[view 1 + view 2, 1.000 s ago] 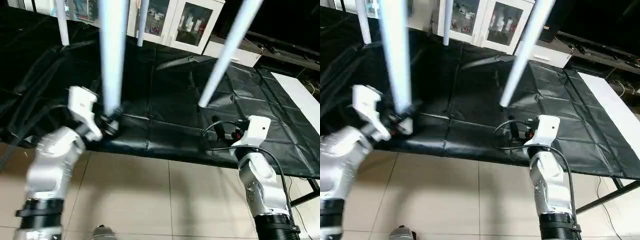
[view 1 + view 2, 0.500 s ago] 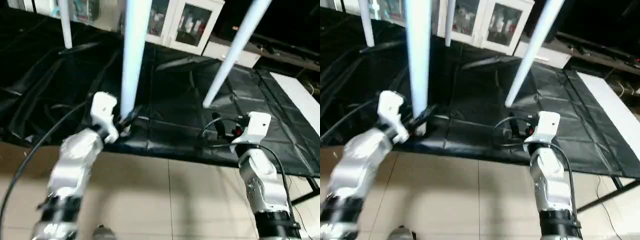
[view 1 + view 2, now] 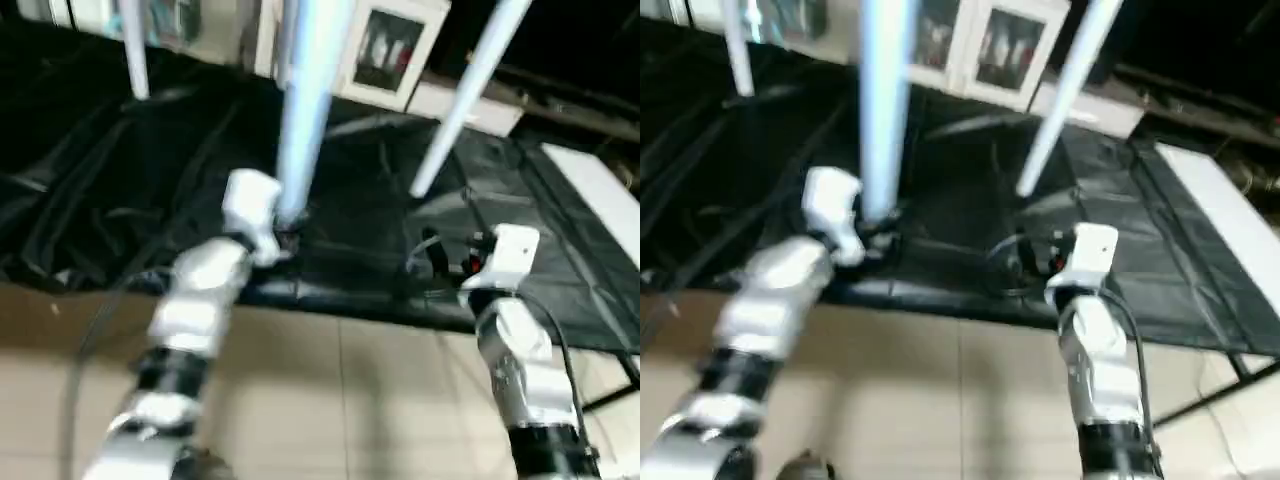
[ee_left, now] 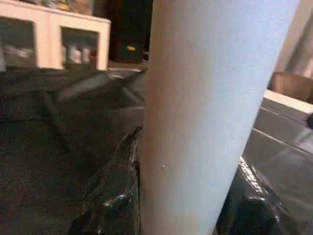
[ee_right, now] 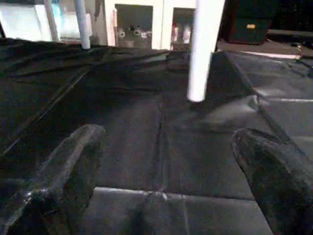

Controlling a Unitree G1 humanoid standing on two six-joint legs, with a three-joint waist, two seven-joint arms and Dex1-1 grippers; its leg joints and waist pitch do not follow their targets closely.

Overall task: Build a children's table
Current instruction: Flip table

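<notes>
Several white tapered legs of the children's table come down from above onto the black-draped work table (image 3: 350, 205); the tabletop is out of view. My left gripper (image 3: 284, 236) is shut on the lower end of the near-left leg (image 3: 306, 110), and in the left wrist view its black fingers (image 4: 111, 198) flank that leg (image 4: 205, 112). The near-right leg (image 3: 465, 100) ends on the cloth beyond my right gripper (image 3: 434, 262). That gripper (image 5: 166, 161) is open, its fingers (image 5: 63, 166) wide apart, a short way in front of the leg (image 5: 203, 49). A far leg (image 3: 133, 50) stands at the back left.
White glass-door cabinets (image 3: 390, 50) stand behind the work table. A white surface (image 3: 600, 190) lies at the right. Tiled floor (image 3: 340, 400) runs below the table's near edge, where both my forearms reach in.
My left arm has swung to the right, carrying the foot of the near-left leg along the table's front edge. The right arm has hardly moved.
</notes>
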